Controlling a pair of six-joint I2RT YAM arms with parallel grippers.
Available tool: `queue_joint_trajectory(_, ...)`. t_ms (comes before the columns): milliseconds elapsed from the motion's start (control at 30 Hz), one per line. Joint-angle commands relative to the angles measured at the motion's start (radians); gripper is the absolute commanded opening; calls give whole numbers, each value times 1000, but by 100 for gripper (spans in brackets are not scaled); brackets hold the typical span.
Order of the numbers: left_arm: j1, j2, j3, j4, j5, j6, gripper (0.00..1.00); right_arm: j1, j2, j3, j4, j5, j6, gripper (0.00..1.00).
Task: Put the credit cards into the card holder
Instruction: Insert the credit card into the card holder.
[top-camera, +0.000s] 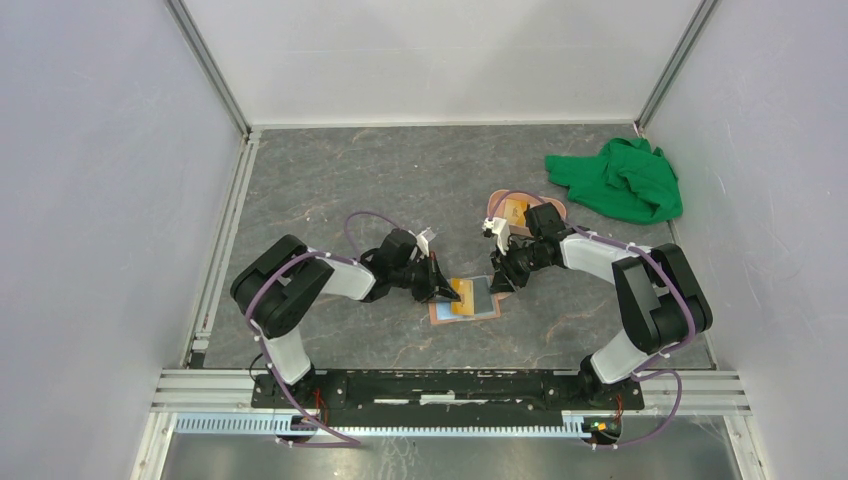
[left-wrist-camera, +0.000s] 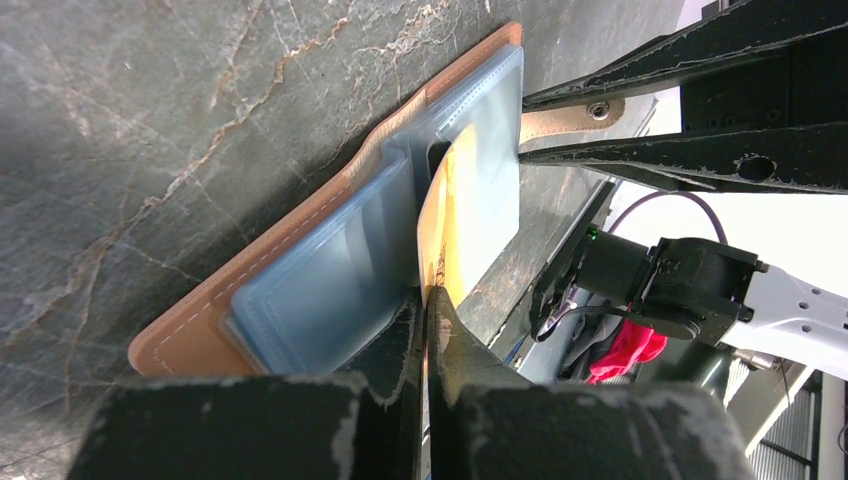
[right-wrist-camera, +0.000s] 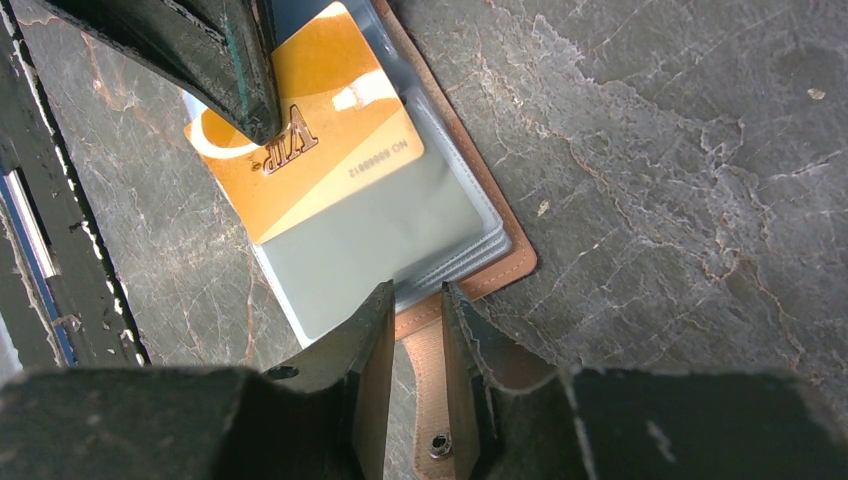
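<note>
On the grey stone-patterned tabletop (top-camera: 350, 180), between the two arms, we see the card holder (top-camera: 485, 300) lying open and flat, its tan cover down and its clear plastic sleeves facing up. The left gripper (left-wrist-camera: 428, 300) is clamped tight on one end of an orange-yellow credit card (right-wrist-camera: 320, 160) marked VIP, holding it low and slanted over the left half of the sleeves. In the left wrist view the card's far end sits at a dark slot in the sleeves; we cannot tell how far it has gone in.

From the other side, the right gripper (right-wrist-camera: 412, 295) is down at the card holder's right edge. Its jaws stand a little apart, one fingertip on each side of the snap tab (right-wrist-camera: 430, 390), which lies flat on the table and fills the gap between them. They do not pinch the tab yet.

Behind the right gripper, near it, is a pink tray (top-camera: 493, 205) with something orange in it, partly hidden by the arm. A crumpled green cloth (top-camera: 620, 180) lies farther back on the right, well apart from the card holder.
</note>
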Motion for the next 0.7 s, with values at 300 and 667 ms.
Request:
queue_joint_trajectory(300,-5,-8,-60,62,-148,-17,2,15,-14,31,-1,-11,-1,30)
queue_joint_trajectory(667,-67,32,-84,181,-165,-109,2,16,-16,32,-4,-21,-3,31)
